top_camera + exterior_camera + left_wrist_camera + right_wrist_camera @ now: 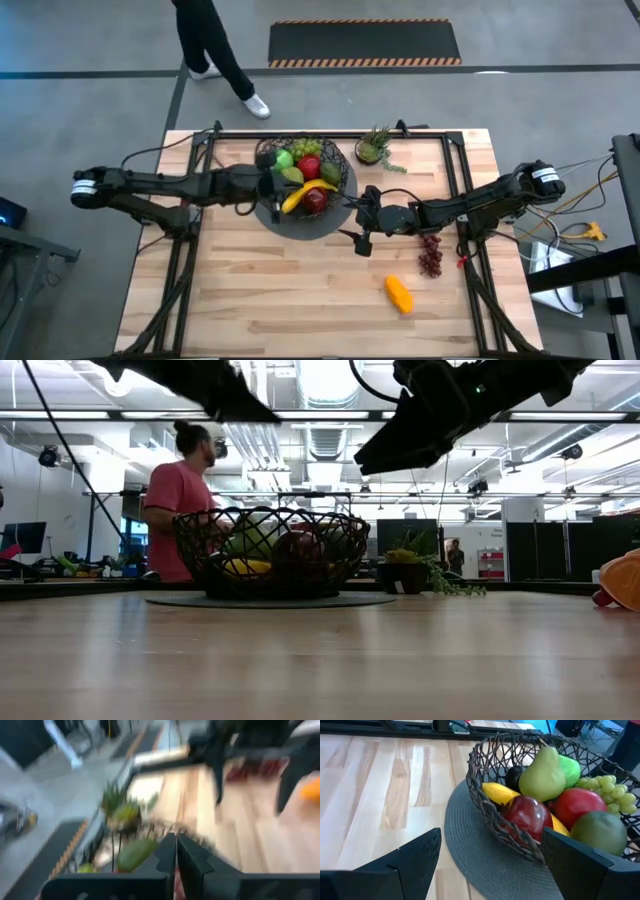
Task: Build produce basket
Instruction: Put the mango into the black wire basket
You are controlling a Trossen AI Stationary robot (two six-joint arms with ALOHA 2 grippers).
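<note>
**Basket filled, two pieces out on the desk**

No readable writing anywhere. The right hand (362, 222) hangs wide open and empty beside the round black wire-mesh basket (345, 182) of toy fruit. The left hand (272, 186) is shut over the basket, holding nothing. Purple toy grapes (431, 253) and an orange toy piece (399, 295) lie on the pale wooden desk (290, 300)

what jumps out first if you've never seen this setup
The black wire basket, heaped with fruit, sits on a grey mat at the table's far middle, between both arms. The right gripper, jaws wide, hovers just beside it. Purple grapes and an orange piece lie loose on the wood nearer the right front.
</note>
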